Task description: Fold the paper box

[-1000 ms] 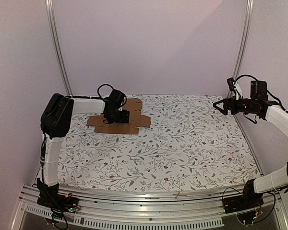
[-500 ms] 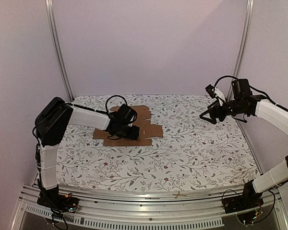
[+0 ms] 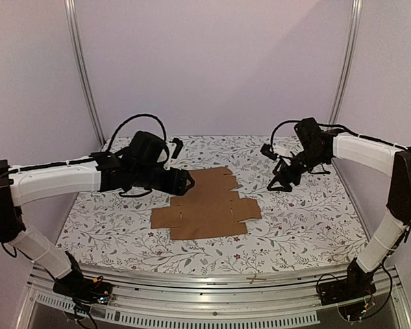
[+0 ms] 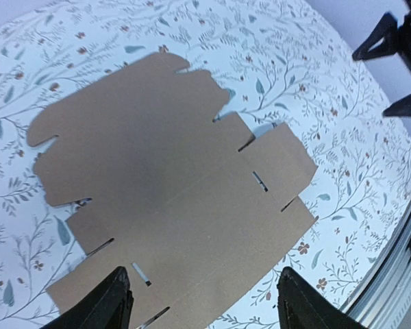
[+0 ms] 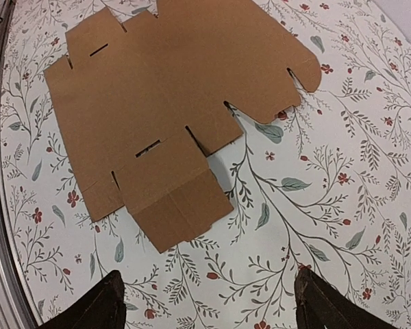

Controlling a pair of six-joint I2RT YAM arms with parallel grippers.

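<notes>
Paper box plain brown, tablecloth beneath it white with grey-green leaf sprigs and small red flowers, wall behind it pale lilac, left arm and right arm white, black-jointed

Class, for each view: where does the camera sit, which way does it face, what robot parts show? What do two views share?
Top external: high behind the robot, facing down over the table; left arm, right arm, left claw, right claw show.
Left wrist: on the left arm, facing down at the paper box; own fingers show.
Right wrist: on the right arm, facing down; own fingers show.
Shared: both wrist views show the paper box.
</notes>
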